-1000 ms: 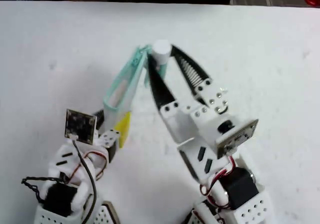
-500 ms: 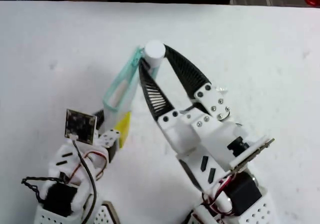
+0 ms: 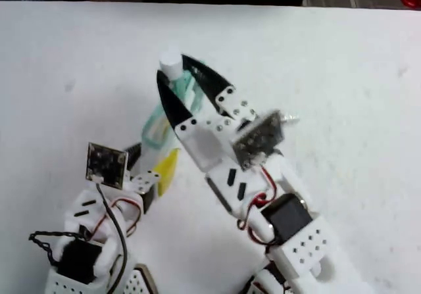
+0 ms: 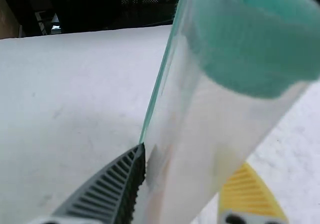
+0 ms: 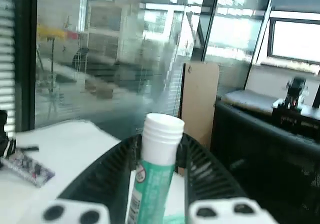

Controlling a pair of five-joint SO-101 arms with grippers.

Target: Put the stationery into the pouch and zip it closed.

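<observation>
Jaws of right gripper (image 5: 159, 149) clamp the glue stick (image 5: 152, 184), rigid, light, probably slick; left gripper (image 4: 182, 199) pinches the floppy pouch (image 4: 220, 119), best held near its mouth.

Left arm (image 3: 85, 241) is folded low at the near table edge. The left gripper (image 3: 150, 164) (image 4: 180, 194) points away, grey and yellow fingers clamped on the pouch (image 3: 155, 124) (image 4: 200, 134). Right arm (image 3: 283, 221) extends diagonally toward the far left. The right gripper (image 3: 174, 70) (image 5: 159, 151) has its black fingers closed around the glue stick (image 3: 170, 62) (image 5: 160, 134) just below the cap.
</observation>
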